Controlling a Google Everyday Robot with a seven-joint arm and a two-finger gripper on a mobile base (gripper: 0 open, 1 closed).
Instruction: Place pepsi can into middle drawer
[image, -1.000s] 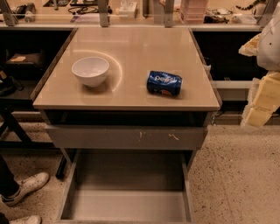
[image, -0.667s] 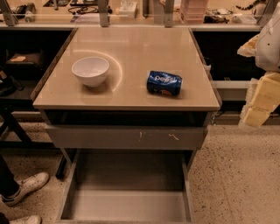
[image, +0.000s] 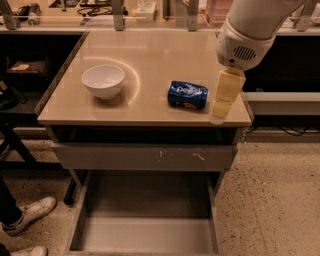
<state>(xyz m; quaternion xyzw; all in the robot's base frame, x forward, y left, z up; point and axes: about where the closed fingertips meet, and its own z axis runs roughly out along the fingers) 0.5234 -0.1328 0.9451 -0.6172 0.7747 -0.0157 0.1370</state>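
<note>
Beside pepsi can (image: 187, 95), rt side — hand (image: 220, 110) hangs tip-down.

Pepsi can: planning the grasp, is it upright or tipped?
Tipped: the pepsi can lies on its side on the table; the gripper hangs close beside it.

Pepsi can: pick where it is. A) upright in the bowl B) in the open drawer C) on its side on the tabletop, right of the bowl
C: the pepsi can lies on its side on the tabletop, right of the white bowl; the gripper hangs beside it.
</note>
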